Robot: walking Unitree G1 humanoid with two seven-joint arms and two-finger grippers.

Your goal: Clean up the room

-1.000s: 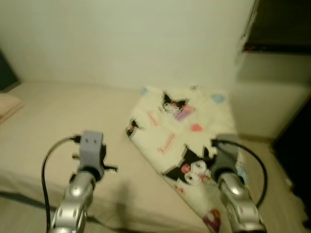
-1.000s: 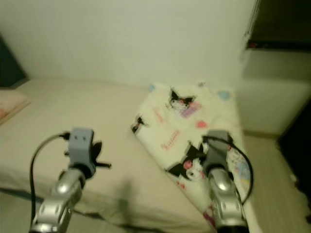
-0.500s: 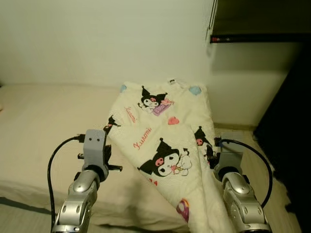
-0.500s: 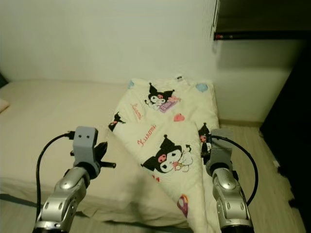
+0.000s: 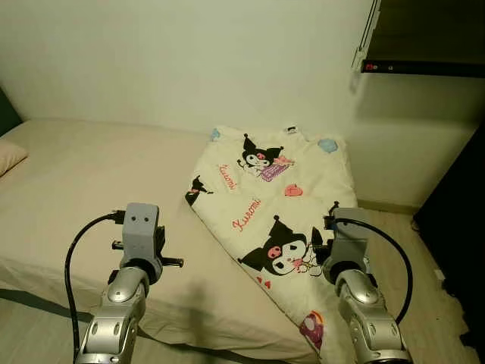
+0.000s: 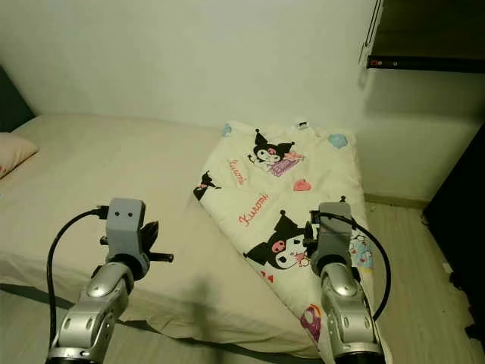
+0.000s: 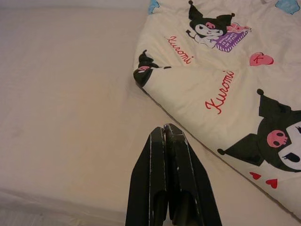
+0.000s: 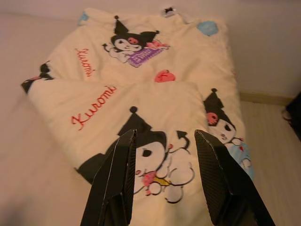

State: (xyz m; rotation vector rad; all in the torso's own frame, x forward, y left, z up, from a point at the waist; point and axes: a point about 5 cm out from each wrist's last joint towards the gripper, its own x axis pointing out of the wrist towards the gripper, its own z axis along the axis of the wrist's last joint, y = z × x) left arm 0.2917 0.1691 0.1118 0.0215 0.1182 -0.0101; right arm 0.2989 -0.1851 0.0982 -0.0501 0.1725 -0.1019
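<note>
Covering most of the scene, the bed [image 5: 83, 182] runs from the far left wall to the near edge, its beige sheet bare except at the right end, where a cream blanket [image 6: 292, 193] printed with black cartoon figures lies folded in a long diagonal strip, its near end spilling over the mattress edge toward the floor [image 6: 413, 250]; that overhang and loose fold suggest it is the thing to be tidied. A pillow [image 6: 15, 152] peeks in at the far left. Both arms are raised in front of the robot, likely poised to take the blanket. The right end effector [image 8: 164, 181] hangs directly above the blanket's near fold with its fingers spread apart, holding nothing, aligned as if to close on the fabric. The left end effector [image 7: 167, 155] hovers over bare sheet just left of the blanket's edge, fingers pressed together and empty.
</note>
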